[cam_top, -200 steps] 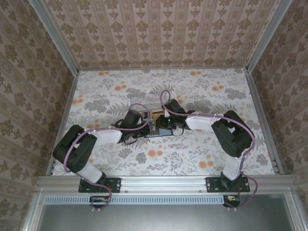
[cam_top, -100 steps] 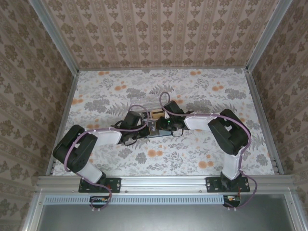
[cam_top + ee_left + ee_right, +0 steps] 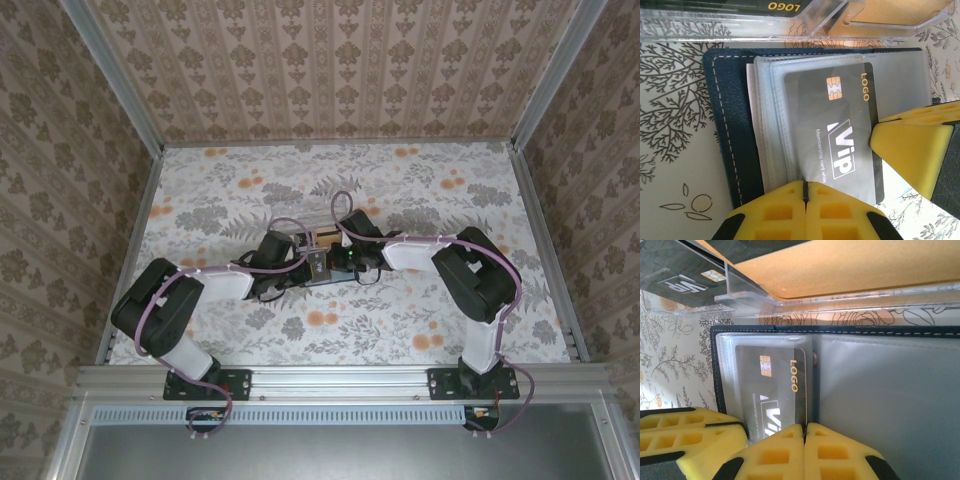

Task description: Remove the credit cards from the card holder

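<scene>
Centrally, card holder (image 3: 735, 130) lies on floral, wall-enclosed table (image 3: 220, 190)

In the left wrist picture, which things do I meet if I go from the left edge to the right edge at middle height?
Patterned tablecloth → dark blue card holder → clear sleeves → grey VIP card → right pincer's yellow fingers.

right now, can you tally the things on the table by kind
dark vip card: 2, one in the card holder, one in the clear box
orange-tan card: 1
card holder: 1
clear box: 1
total: 5
</scene>
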Robot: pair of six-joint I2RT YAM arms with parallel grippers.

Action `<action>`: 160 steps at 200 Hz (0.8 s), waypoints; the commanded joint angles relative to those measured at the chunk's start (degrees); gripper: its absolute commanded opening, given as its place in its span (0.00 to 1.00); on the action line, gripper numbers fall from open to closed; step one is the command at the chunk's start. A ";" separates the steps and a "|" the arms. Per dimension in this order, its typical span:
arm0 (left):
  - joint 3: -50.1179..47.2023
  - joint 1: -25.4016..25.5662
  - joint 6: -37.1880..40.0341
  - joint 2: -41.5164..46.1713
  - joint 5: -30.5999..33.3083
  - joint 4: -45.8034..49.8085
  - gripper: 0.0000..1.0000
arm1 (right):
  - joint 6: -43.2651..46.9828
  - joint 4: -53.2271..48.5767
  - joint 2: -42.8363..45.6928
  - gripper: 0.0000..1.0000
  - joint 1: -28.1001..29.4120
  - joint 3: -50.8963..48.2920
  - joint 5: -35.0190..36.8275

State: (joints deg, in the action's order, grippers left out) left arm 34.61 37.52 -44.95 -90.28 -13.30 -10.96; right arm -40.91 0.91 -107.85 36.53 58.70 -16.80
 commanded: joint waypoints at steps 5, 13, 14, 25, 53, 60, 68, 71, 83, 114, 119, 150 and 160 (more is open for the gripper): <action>-0.77 0.36 0.04 -1.38 0.71 3.00 0.00 | -0.87 1.64 1.31 0.00 -1.18 -2.59 -0.95; -0.82 0.28 -0.03 -1.36 1.03 3.37 0.00 | -1.16 2.30 1.31 0.00 -1.82 -3.17 -1.52; -0.79 0.28 -0.04 -1.33 1.05 3.43 0.00 | -1.18 2.32 1.28 0.00 -1.91 -3.20 -1.55; -0.78 0.19 -0.30 -1.35 1.61 4.04 0.00 | -1.53 3.36 1.38 0.00 -2.74 -4.24 -2.21; -1.20 -0.37 -0.83 -1.36 2.31 5.01 0.00 | -2.06 5.39 1.42 0.00 -4.51 -6.01 -3.78; -1.30 -0.47 -0.76 -1.26 2.30 5.04 0.00 | -1.91 5.50 1.65 0.00 -4.76 -6.33 -3.84; -1.39 -0.45 -0.87 -1.20 2.31 4.99 0.00 | -1.67 5.51 1.92 0.00 -4.92 -6.56 -3.70; -1.40 -0.55 -0.77 -1.20 2.31 4.99 0.00 | -1.57 5.51 1.94 0.00 -5.05 -6.64 -3.72; -1.48 -0.52 -0.68 -1.00 2.23 5.14 0.00 | -1.42 5.50 2.23 0.00 -5.54 -6.99 -3.86; -1.38 -0.52 -0.50 -0.67 2.05 5.17 0.00 | -1.04 5.67 3.81 0.00 -7.05 -8.39 -4.43; -1.39 -0.52 -0.44 -0.60 1.94 5.31 0.00 | -0.94 5.68 4.24 0.00 -7.32 -8.76 -4.64; -1.19 -0.52 -0.11 -0.20 1.46 5.29 0.00 | -0.51 5.68 7.93 0.00 -9.07 -11.08 -5.50; -0.96 -0.56 0.04 -0.03 1.14 5.34 0.00 | -0.34 5.44 9.50 0.00 -9.36 -11.81 -5.80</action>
State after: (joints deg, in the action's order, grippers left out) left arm 34.61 37.45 -45.01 -90.26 -12.86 -10.81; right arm -42.17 7.64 -102.39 28.45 49.12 -22.79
